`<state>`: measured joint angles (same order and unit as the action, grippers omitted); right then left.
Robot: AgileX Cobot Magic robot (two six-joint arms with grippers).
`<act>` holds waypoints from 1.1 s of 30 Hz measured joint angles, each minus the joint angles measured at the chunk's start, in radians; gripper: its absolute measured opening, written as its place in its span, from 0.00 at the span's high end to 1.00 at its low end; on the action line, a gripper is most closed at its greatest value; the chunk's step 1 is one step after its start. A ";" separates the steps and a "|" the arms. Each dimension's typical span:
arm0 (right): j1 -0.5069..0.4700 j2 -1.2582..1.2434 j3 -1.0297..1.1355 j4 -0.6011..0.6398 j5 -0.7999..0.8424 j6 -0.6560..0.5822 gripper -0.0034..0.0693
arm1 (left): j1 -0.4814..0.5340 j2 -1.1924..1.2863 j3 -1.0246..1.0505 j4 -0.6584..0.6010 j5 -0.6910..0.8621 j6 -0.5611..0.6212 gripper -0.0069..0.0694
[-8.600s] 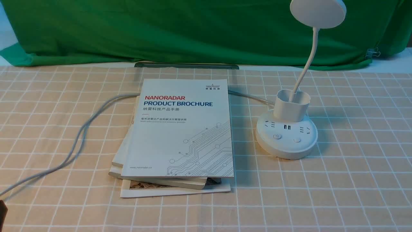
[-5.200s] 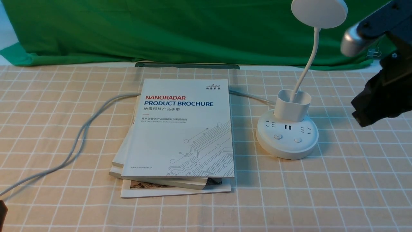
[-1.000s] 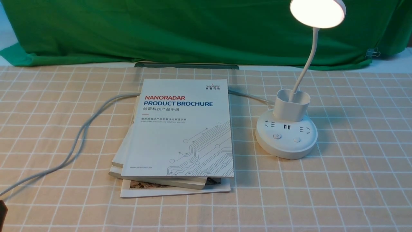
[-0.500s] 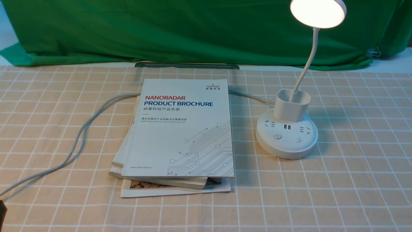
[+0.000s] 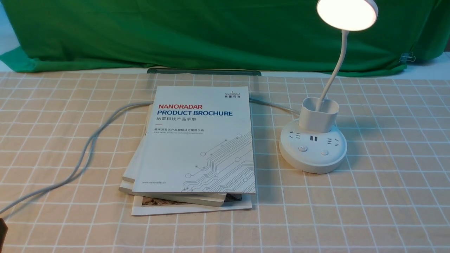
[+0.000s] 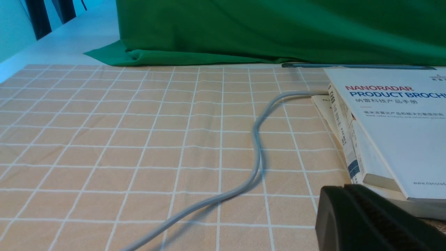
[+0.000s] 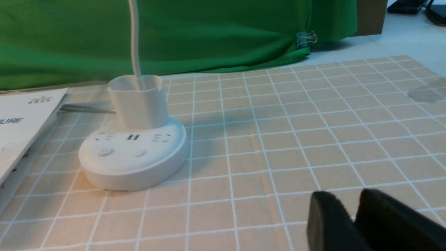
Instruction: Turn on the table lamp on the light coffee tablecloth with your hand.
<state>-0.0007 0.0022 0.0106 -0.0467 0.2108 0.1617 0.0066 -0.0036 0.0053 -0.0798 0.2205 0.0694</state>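
The white table lamp stands on the light coffee tablecloth (image 5: 386,182) at the right. Its disc head (image 5: 347,13) glows, above the gooseneck (image 5: 337,66), cup holder (image 5: 318,114) and round base (image 5: 313,160) with two buttons. The base also shows in the right wrist view (image 7: 134,164). My right gripper (image 7: 348,200) is part open and empty, low over the cloth, well apart from the base. My left gripper (image 6: 343,188) is shut and empty, beside the stack of brochures. Neither arm shows near the lamp in the front view.
A stack of brochures (image 5: 200,140) lies left of the lamp. A grey cable (image 5: 88,147) runs from under it toward the front left edge. A green cloth (image 5: 211,31) hangs along the back, with a binder clip (image 5: 407,58) at its right.
The lamp head was dark in the earliest frames and is lit now. My right arm, near the lamp 5.2 s ago, has left the front view. Nothing on the table moved in the last second.
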 joint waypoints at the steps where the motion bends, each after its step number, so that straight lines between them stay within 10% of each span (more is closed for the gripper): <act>1: 0.000 0.000 0.000 0.000 0.000 0.000 0.69 | 0.000 0.000 0.000 0.000 0.000 0.000 0.88; 33: -0.001 0.000 0.000 0.000 0.000 0.001 0.63 | 0.000 0.000 0.000 0.000 0.000 0.000 0.88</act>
<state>-0.0017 0.0022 0.0106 -0.0467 0.2108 0.1623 0.0066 -0.0036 0.0053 -0.0798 0.2205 0.0694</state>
